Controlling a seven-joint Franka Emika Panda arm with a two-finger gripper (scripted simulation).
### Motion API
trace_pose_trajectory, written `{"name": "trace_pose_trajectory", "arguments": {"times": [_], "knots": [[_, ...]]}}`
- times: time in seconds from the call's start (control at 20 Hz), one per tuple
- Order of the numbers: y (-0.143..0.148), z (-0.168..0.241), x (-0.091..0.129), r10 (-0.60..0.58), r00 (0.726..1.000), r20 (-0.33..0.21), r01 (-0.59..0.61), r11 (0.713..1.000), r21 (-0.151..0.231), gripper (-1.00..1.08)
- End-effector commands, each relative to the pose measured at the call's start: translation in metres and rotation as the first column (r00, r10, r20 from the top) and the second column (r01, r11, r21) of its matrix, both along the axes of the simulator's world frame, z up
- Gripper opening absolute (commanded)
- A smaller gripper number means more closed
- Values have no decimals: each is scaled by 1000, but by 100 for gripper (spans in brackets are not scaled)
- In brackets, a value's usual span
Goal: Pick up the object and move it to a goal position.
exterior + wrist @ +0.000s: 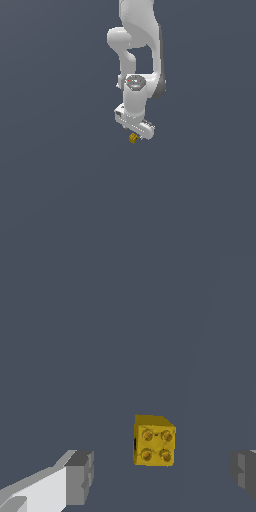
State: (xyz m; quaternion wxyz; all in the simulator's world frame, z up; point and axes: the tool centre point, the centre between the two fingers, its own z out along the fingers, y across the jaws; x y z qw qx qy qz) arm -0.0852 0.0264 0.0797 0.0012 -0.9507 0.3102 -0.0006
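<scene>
One white arm (134, 55) reaching straight down from the top of the exterior view, wrist pointing at the dark grey floor (60, 200). Gripper (162, 476) hanging spread wide, grey fingertips (80, 476) well apart, clasping nothing. Sitting between those fingertips, touching neither: a tiny yellow block (154, 441), four studs showing on its face in the wrist view. Peeking out just under the gripper in the exterior view. Can't tell whether it's resting on the floor.

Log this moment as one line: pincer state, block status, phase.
pincer: open, fingers apart either side of block | yellow studded block: ungrasped, between fingers | phase: pre-grasp
</scene>
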Motion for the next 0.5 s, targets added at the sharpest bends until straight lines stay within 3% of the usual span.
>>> {"name": "trace_pose_trajectory", "arguments": {"times": [0.0, 0.45], "knots": [[2, -4, -5, -28, 1000, -1, 28, 1000, -1, 100], [5, -8, -10, -54, 999, -2, 54, 999, -2, 100]]}}
